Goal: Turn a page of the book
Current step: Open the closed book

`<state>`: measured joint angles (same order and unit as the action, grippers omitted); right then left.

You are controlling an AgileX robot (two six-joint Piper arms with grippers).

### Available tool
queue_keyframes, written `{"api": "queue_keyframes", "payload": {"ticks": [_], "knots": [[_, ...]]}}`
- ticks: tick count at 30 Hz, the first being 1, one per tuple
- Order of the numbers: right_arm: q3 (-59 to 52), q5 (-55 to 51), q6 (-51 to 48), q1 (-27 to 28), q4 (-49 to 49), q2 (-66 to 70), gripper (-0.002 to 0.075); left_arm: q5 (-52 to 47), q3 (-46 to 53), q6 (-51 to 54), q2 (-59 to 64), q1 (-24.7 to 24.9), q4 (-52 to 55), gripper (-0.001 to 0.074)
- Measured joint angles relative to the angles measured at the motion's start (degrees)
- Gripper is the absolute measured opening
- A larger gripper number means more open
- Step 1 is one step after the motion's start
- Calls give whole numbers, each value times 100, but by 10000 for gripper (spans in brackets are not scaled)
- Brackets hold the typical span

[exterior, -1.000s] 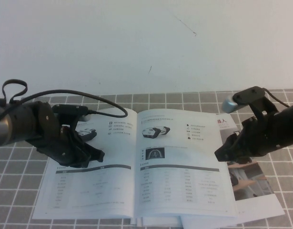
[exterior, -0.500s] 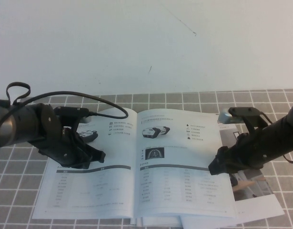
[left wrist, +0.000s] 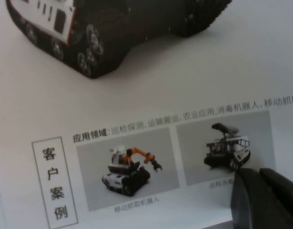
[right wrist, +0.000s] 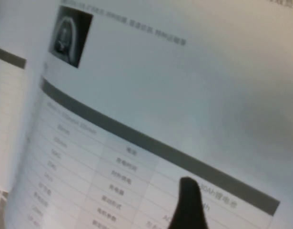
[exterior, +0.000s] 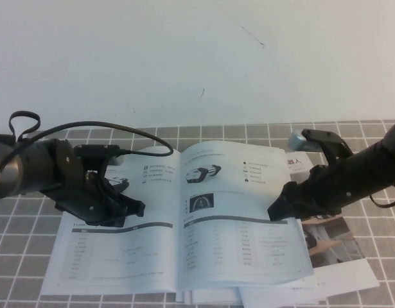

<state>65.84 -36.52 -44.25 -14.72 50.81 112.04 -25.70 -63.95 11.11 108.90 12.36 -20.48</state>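
Observation:
The book (exterior: 120,250) lies open on the grey tiled table. My left gripper (exterior: 130,208) rests shut on its left-hand sheet; the left wrist view shows the closed tip (left wrist: 260,200) on printed robot-vehicle photos. My right gripper (exterior: 277,210) is at the right edge of the page (exterior: 242,250), which carries a vehicle photo and a table under a dark grey bar. That page bulges upward off the sheets below. In the right wrist view one dark fingertip (right wrist: 189,202) lies on top of the page (right wrist: 184,95); the other finger is out of view.
A brochure (exterior: 335,237) with a colour room photo and red characters lies under the book's right side. Loose white sheets (exterior: 345,279) stick out at the front right. A black cable (exterior: 120,128) loops above the left arm. A white wall stands behind.
My right gripper has moved left and lower onto the page's right edge. The page's outer edge has shifted left and the page has bowed up. The left arm has barely moved.

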Motion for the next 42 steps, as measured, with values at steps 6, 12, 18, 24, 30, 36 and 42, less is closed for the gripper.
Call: {"api": "queue_keyframes", "payload": {"ticks": [6,12,18,24,30,36,42], "knots": [[272,-256,0,-17,48,0,498,-23,1,0,0,0,-69,-3],[272,-245,101,-46,57,13,465,-45,1,0,10,0,-204,-3],[272,-82,463,-46,-268,26,461,-45,1,0,8,0,-216,-3],[272,98,738,-46,-386,51,461,-45,1,0,8,0,-240,-3],[300,8,762,-46,-352,350,461,-45,1,0,8,0,-292,-3],[334,-136,422,1,162,432,461,-45,1,0,21,0,-344,-3],[334,-424,-507,1,1161,511,461,-45,1,0,24,0,-450,-3]]}}
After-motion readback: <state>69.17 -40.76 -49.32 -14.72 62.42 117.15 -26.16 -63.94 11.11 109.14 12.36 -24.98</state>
